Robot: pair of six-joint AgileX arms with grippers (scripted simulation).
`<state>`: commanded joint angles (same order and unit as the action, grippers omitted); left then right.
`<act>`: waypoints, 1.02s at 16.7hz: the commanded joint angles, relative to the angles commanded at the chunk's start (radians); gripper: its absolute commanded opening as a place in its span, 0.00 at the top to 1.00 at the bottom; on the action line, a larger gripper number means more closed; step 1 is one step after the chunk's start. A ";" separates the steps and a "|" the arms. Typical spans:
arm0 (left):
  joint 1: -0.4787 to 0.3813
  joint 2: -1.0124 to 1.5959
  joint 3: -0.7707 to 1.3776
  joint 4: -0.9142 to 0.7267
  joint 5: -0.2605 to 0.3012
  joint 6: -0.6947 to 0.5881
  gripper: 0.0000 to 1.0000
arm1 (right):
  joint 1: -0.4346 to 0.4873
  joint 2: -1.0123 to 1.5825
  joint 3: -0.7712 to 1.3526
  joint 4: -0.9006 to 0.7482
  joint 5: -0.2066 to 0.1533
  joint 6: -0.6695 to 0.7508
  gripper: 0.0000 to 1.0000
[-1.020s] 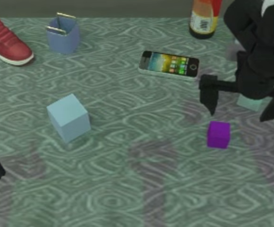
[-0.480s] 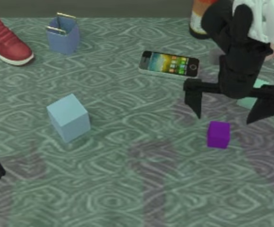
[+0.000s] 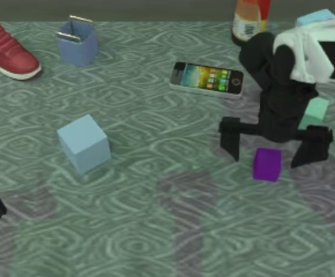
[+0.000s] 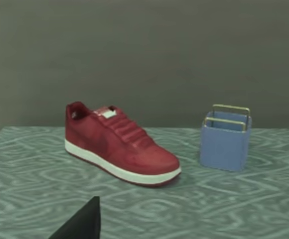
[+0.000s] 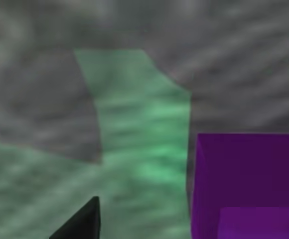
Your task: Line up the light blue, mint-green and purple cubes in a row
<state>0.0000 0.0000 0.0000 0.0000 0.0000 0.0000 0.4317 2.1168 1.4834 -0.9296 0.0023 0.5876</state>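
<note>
Purple cube (image 3: 267, 164) sits between the spread right pincer (image 3: 274, 145) fingers.

The purple cube (image 5: 246, 184) fills one corner, resting on the green patterned table (image 5: 134, 124). A dark fingertip (image 5: 79, 223) shows beside the cube, apart from it.

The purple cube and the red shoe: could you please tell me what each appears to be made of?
Purple cube: flat, even colour with sharp edges and no gloss, so possibly matte plastic or painted wood; the render leaves it open. Red shoe: smooth red upper with stitched panels, likely leather or synthetic, over a white, rubber-like sole.
</note>
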 joint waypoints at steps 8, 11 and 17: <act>0.000 0.000 0.000 0.000 0.000 0.000 0.00 | 0.003 0.045 -0.065 0.103 0.000 0.003 0.08; 0.000 0.000 0.000 0.000 0.000 0.000 0.00 | 0.003 0.045 -0.065 0.103 0.000 0.003 0.30; 0.000 0.000 0.000 0.000 0.000 0.000 0.00 | 0.003 0.045 -0.065 0.103 0.000 0.003 0.75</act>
<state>0.0000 0.0000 0.0000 0.0000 0.0000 0.0000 0.4343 2.1620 1.4183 -0.8270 0.0027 0.5907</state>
